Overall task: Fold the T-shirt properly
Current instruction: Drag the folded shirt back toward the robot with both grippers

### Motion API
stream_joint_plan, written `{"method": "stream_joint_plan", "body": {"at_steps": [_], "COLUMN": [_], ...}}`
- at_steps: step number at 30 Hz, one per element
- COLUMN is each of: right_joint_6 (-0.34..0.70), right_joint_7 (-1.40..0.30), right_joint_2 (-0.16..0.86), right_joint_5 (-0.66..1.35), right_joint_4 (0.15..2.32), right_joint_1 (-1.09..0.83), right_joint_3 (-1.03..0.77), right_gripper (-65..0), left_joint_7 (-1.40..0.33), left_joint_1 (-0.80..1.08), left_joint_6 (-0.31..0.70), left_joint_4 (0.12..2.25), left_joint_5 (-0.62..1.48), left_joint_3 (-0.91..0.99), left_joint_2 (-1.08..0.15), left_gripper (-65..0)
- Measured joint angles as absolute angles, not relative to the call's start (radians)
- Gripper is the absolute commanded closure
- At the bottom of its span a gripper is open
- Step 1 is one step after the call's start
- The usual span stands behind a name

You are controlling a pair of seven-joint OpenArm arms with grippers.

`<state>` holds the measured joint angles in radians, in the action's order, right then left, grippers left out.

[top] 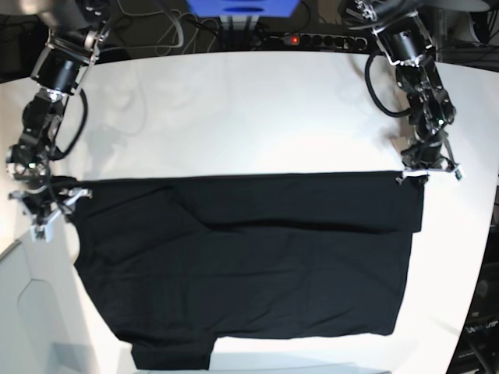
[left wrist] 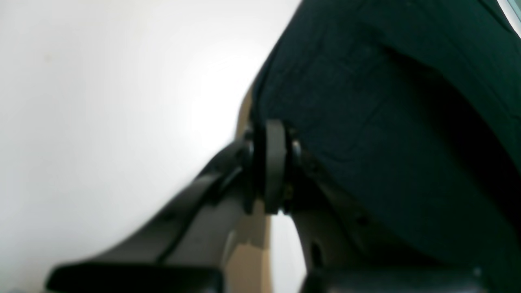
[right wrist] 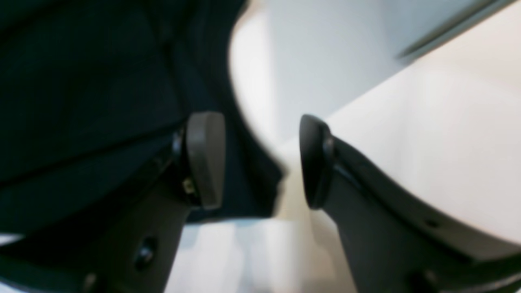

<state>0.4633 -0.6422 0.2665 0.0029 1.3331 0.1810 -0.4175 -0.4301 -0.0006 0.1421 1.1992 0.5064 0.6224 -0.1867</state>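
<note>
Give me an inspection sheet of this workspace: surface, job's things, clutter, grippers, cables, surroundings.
Surface: white table, bare beyond the cloth.
Job's things: large plain black cloth T-shirt spread flat, top edge straight, one flap doubled over across it; no print visible.
Clutter: nothing seen.
Grippers: left gripper shut on the T-shirt's corner; right gripper open, in the air above the cloth's corner.
Cables: black cables behind the table's far edge; a black cable loops along the left arm.
Surroundings: blue box and black power strip with red light beyond the table.
</note>
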Motion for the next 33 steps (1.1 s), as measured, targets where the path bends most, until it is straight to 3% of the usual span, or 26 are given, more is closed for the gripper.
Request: {"method": "stream_joint_plan", "body": {"at_steps": [22,24,29,33], "right_joint_6": [0.459,0.459,0.46,0.46], "right_joint_7": [-0.575,-0.575,-0.577,-0.588], "right_joint_2": [0.287,0.287,0.284,0.286], "right_joint_5": [0.019,0.025,0.034,0.024], "right_joint_4": [1.227,1.23,1.23,1.25], "right_joint_1": [0.104,0.101,0.099,0.085], "right_joint_3": [-0.425,-0.422,-0.421,-0.421], "right_gripper": [-29.2,-24.8,0.0,0.0], "left_joint_7": [-0.419,-0.419,-0.42,-0.44], "left_joint_1": [0.017,0.017,0.037,0.085], "left_joint_6": [0.144,0.144,0.151,0.147], "left_joint_4": [1.204,1.204,1.222,1.291], "left_joint_5": [0.514,0.514,0.514,0.507], "left_joint_3": [0.626,0.627,0.627,0.626], "left_joint_2": [-0.188,-0.188,-0.187,-0.181], "left_gripper": [0.0,0.0,0.0,0.0]}}
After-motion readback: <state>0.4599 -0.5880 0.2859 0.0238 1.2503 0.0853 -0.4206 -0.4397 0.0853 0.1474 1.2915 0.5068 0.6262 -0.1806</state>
